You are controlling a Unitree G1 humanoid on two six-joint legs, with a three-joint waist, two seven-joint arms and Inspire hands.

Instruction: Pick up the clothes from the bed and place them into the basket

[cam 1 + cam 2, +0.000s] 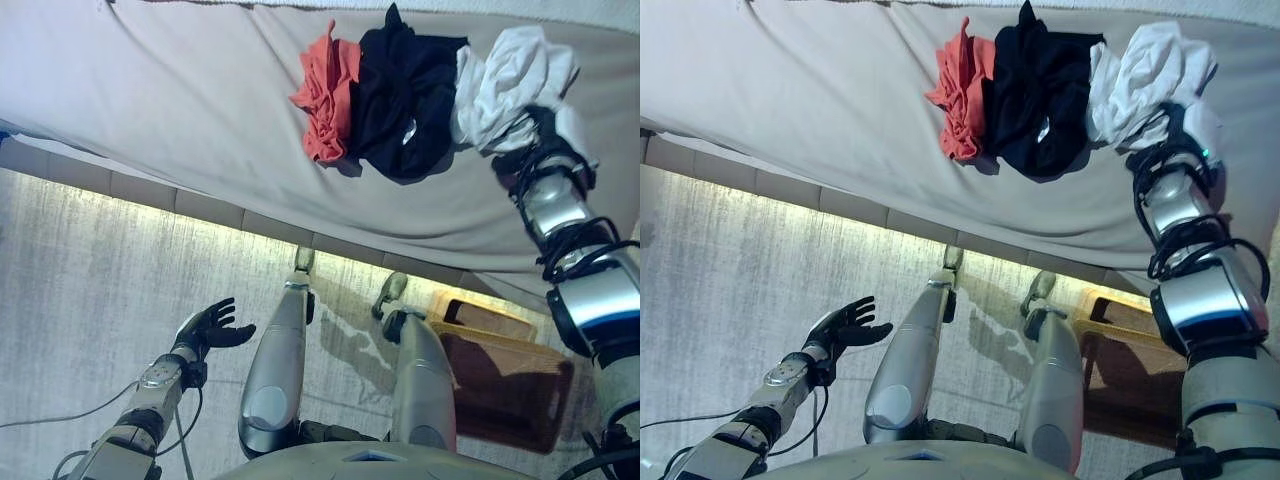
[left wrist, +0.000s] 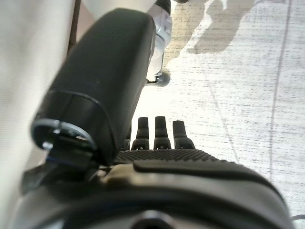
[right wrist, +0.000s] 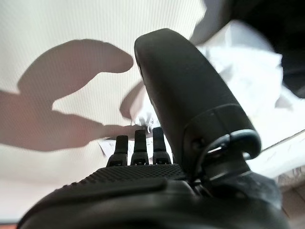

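Note:
Three garments lie bunched in a row on the bed: a red one, a black one and a white one. My right hand is at the near right edge of the white garment, over the sheet. In its wrist view the fingers point straight at the sheet beside the white cloth, holding nothing. The left hand hangs open over the floor at the lower left, far from the bed, fingers straight and empty.
A brown woven basket stands on the floor at the lower right, beside the bed's edge and below my right arm. A pale carpet covers the floor in front of the bed.

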